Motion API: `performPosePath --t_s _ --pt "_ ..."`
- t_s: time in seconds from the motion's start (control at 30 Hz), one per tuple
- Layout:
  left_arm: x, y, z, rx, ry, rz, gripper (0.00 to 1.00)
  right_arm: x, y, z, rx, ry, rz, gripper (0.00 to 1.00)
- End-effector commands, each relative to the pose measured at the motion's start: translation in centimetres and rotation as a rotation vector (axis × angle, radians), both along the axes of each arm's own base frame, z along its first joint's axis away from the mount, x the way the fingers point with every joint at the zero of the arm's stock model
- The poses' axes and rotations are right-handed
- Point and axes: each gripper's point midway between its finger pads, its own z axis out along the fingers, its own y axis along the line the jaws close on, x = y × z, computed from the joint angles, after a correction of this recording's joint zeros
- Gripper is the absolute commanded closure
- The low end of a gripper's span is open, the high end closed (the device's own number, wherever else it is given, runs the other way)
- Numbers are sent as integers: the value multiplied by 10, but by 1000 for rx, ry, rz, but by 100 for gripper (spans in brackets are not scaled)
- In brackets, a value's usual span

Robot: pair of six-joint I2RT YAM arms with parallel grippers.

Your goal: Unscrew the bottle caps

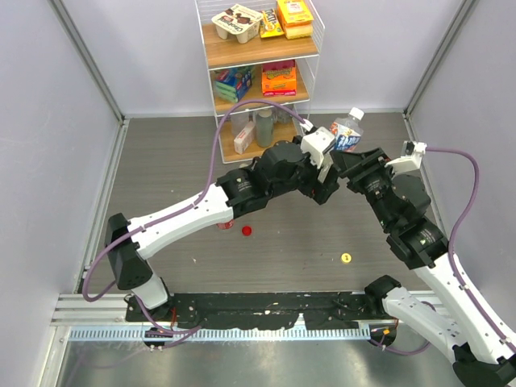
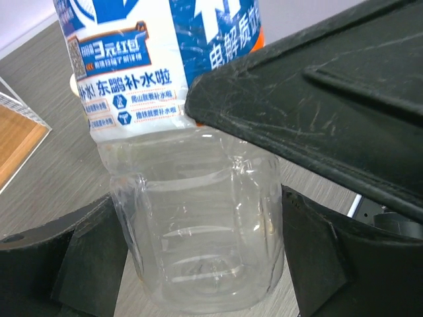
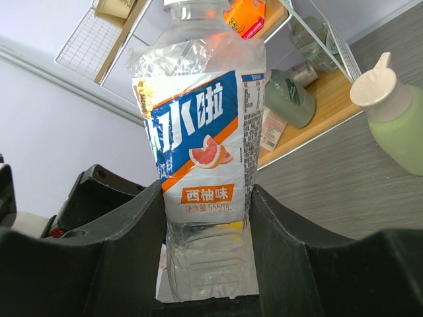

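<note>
A clear bottle with a blue-white label point(image 1: 347, 135) hangs tilted above the table, its white cap point(image 1: 355, 114) on and pointing toward the back wall, right of the rack. My right gripper point(image 1: 359, 164) is shut on its lower body, and in the right wrist view both fingers press the bottle point(image 3: 205, 145) at the label's bottom edge. My left gripper point(image 2: 198, 264) straddles the bottle's clear base point(image 2: 198, 224). Its fingers point(image 2: 310, 264) lie close on both sides, and contact cannot be told. A red cap point(image 1: 247, 230) and a yellow cap point(image 1: 346, 258) lie loose on the table.
A wire rack point(image 1: 258, 72) with snack boxes and bottles stands at the back centre. A pale green bottle with a cream pointed top point(image 3: 396, 125) stands in front of it. Grey walls close in left, right and back. My left arm point(image 1: 201, 211) stretches across the table's middle.
</note>
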Motion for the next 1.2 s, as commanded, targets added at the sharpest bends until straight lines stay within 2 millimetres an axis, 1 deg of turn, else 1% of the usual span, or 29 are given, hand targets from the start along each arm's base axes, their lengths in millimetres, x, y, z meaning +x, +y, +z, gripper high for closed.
performPosePath --t_s 0.0,0.1,0.3,0.37,0.47,0.57,0.63,0.7,0.77,0.9,0.93,0.97,1.0,1.03,1.07,1.1,1.17 --pt "1 2 45 -132 -76 15 14 -4 4 15 44 -44 24 75" --pt "0 1 48 -148 -81 8 22 -4 3 10 43 -37 22 75" --pt "0 1 42 -114 -70 10 56 -6 3 7 37 -37 28 74" --pt "2 6 39 -99 -75 24 61 -7 3 9 26 -46 32 73" --pt "4 15 38 -85 -89 53 71 -8 2 11 6 -58 33 70" --pt "6 25 34 -55 -100 78 73 -8 2 13 -19 -70 37 67" --pt "7 31 29 -23 -103 93 75 -9 2 15 -29 -77 41 59" --pt "8 39 24 13 -109 108 76 -11 4 18 -45 -89 56 52" --pt "7 47 18 60 -115 113 76 -11 5 21 -67 -100 68 50" --pt "7 70 13 132 -127 154 77 -10 9 23 -114 -95 88 44" --pt "5 77 14 142 -131 164 77 -9 10 22 -120 -86 94 35" --pt "4 84 13 151 -133 176 77 -9 11 23 -124 -86 100 33" --pt "2 91 13 157 -136 185 76 -9 13 21 -126 -81 108 28" --pt "2 99 11 170 -136 200 76 -9 15 21 -127 -80 117 18" --pt "0 107 11 175 -139 215 76 -8 17 21 -125 -78 122 15" --pt "-1 114 8 186 -138 225 76 -9 18 23 -120 -84 132 8" --pt "-5 128 4 201 -137 249 76 -9 23 24 -116 -88 152 0"
